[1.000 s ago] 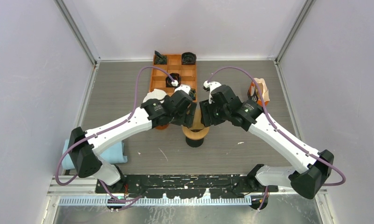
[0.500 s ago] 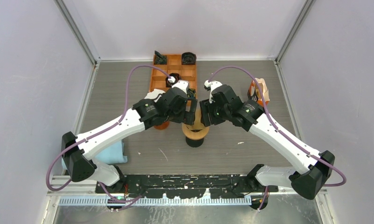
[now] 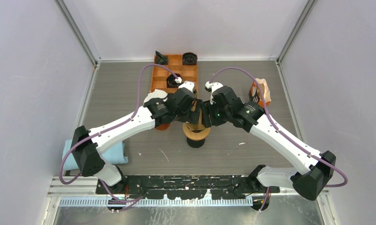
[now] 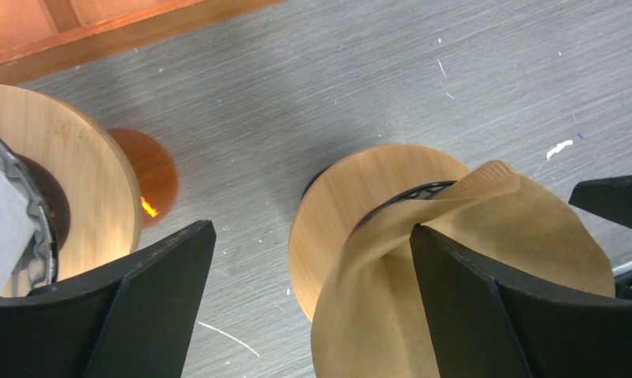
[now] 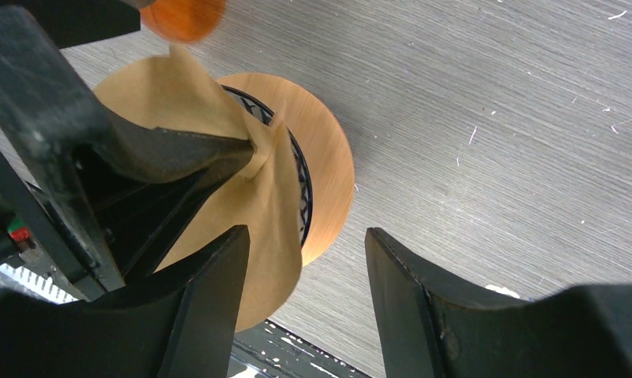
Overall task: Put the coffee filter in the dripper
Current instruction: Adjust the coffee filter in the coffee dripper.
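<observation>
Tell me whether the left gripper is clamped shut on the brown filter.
No: the left gripper stands wide open, only one finger touching the brown filter over the dripper.

We look down past our right pincer [image 5: 305, 240], whose two black jaws stand well apart at the lower edge with nothing clamped between them. Beyond them the dripper [image 5: 332, 169] sits on the grey bench [image 5: 494, 118]; it is a round wooden collar around a black ribbed cone. A brown coffee filter [image 5: 269, 213] lies crumpled over its left side, spilling past the rim. A black finger [image 5: 179, 153] of the left pincer presses its tip into a fold of the paper. An orange round thing [image 5: 183, 12] shows at the top edge.
</observation>
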`<state>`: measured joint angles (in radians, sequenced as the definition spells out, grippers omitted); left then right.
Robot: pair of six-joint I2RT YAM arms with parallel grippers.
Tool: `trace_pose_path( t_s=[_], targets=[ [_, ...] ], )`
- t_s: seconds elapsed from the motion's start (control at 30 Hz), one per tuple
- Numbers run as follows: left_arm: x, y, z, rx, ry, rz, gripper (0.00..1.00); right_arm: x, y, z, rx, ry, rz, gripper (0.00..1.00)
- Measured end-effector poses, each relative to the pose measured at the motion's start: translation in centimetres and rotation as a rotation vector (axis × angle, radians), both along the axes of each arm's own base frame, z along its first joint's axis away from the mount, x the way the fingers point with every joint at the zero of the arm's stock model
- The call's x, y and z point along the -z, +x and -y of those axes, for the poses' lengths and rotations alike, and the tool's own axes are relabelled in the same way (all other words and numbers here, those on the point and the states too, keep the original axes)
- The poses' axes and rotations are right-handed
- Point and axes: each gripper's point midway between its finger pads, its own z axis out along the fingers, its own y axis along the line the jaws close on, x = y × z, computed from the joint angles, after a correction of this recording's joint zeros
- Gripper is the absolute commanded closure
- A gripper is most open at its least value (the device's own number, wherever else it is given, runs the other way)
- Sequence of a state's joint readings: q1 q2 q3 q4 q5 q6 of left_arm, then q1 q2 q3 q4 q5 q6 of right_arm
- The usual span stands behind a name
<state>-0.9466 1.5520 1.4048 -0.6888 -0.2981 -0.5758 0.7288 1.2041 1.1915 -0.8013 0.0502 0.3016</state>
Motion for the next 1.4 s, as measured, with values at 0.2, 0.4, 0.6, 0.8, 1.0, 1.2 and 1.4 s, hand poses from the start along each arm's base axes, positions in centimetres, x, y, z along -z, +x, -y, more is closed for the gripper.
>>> trace_pose_path(
  t_s=[0.2, 0.4, 0.6, 0.8, 1.0, 1.2, 1.4],
  targets=[
    [-0.2, 0.6, -0.4, -0.028, 0.008, 0.022, 0.03, 0.8, -0.3, -0.1, -0.002, 0.000, -0.020, 0.37],
    [-0.1, 0.6, -0.4, -0.041, -0.002, 0.018, 0.04, 2.0, -0.6, 0.1, -0.001, -0.008, -0.044, 0.37],
    [0.3, 0.5, -0.2, -0.039, -0.008, 0.009, 0.05, 1.9, -0.6, 0.0, -0.002, -0.006, -0.043, 0.36],
    [1.4, 0.0, -0.4, -0.035, -0.001, -0.018, 0.05, 2.0, -0.6, -0.1, -0.004, -0.002, -0.043, 0.36],
    [1.8, -0.2, -0.5, -0.040, -0.001, -0.029, 0.05, 2.0, -0.6, -0.1, -0.007, 0.000, -0.044, 0.36],
    [1.2, -0.3, -0.6, -0.040, -0.014, -0.020, 0.05, 1.8, -0.7, -0.1, -0.008, 0.005, -0.041, 0.35],
    [1.1, -0.3, -0.6, -0.040, -0.016, -0.019, 0.04, 0.8, -0.9, 0.0, -0.008, 0.031, -0.015, 0.30]
  ],
)
